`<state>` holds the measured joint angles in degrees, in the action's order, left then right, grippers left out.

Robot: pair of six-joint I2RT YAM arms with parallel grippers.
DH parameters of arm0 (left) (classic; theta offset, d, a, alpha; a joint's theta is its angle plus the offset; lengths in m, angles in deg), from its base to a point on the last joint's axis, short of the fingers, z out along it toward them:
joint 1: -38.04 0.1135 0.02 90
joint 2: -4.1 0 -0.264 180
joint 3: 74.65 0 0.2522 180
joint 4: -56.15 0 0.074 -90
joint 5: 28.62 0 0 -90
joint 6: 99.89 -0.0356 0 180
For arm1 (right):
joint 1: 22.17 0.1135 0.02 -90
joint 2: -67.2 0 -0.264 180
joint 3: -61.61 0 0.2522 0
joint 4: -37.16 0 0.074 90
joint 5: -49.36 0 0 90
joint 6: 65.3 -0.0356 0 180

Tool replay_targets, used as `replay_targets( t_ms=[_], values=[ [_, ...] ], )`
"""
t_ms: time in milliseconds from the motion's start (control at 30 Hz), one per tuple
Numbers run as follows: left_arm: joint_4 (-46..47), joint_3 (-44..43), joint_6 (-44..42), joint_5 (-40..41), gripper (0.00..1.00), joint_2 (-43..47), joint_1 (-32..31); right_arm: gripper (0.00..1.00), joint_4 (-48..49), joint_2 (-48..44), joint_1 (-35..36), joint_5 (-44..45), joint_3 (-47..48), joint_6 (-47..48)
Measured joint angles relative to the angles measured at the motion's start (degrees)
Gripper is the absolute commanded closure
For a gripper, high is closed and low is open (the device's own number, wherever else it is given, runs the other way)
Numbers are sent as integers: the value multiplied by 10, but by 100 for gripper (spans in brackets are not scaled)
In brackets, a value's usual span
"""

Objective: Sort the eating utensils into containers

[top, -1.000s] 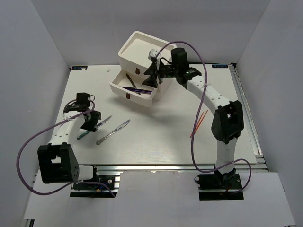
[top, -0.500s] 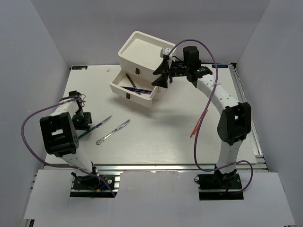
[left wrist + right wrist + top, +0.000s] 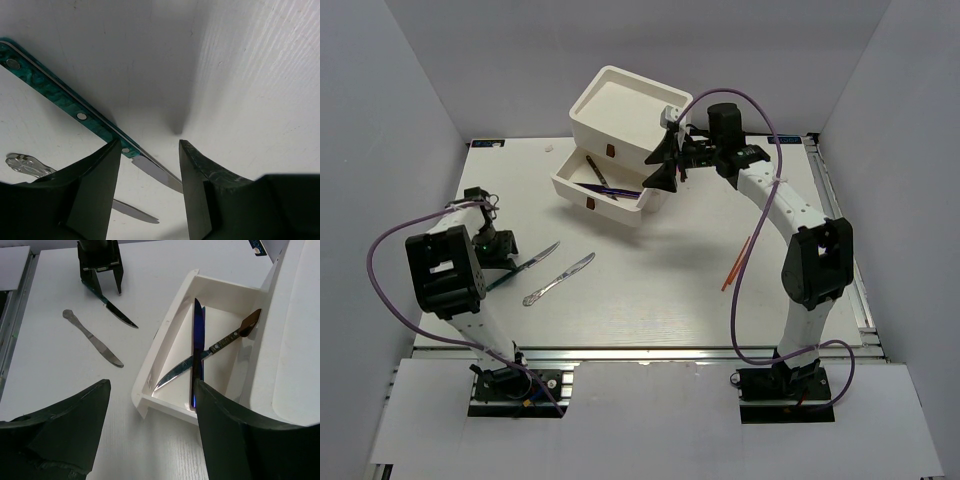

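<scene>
A teal-handled knife (image 3: 55, 95) lies on the white table, and its blade runs between the fingertips of my open left gripper (image 3: 149, 145), which hangs low over it. The top view shows this knife (image 3: 542, 254) beside my left gripper (image 3: 500, 250). A silver knife (image 3: 558, 279) lies to its right and shows in the left wrist view (image 3: 25, 167). My right gripper (image 3: 658, 166) is open and empty above the near corner of the open drawer (image 3: 165, 335), which holds a purple-blue knife (image 3: 198, 350) crossed with a dark-handled knife (image 3: 222, 344). Two orange chopsticks (image 3: 740, 258) lie right of centre.
The white drawer unit (image 3: 620, 105) stands at the back centre, its top drawer shut and its lower drawer (image 3: 570, 185) pulled out towards the left. Dark red pulls (image 3: 590, 207) mark the fronts. Grey walls close in the table on three sides.
My left arm has swung its elbow up and back, and its gripper has settled slightly left over the teal-handled knife. My right gripper has drawn back to the right from the drawer.
</scene>
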<state>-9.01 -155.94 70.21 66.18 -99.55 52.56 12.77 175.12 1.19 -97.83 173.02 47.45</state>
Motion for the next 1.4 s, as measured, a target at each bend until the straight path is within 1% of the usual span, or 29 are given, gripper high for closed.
replay_targets(
  t_ms=[300, 467, 767, 1000, 1167, 1300, 1400],
  values=[
    [7, 4, 3, -12, 40, 8, 3, 26, 0, 0, 0, 0, 0, -1],
    [11, 9, 11, -21, 41, 27, 3, 26, 1, 0, 0, 0, -2, -3],
    [17, 70, 27, -41, 42, 80, 3, 26, 1, -5, 0, 0, -11, -10],
    [30, 87, 30, -44, 43, 73, 3, 26, 1, -6, 0, 0, -13, -13],
    [38, 75, 29, -50, 44, 37, 4, 26, 2, -9, 0, 0, -20, -13],
    [48, 62, 27, -50, 48, 27, 4, 26, 2, -18, 0, 0, -31, -12],
    [49, 62, 25, -50, 57, 27, 4, 26, 2, -24, 0, 0, -37, -12]
  ],
)
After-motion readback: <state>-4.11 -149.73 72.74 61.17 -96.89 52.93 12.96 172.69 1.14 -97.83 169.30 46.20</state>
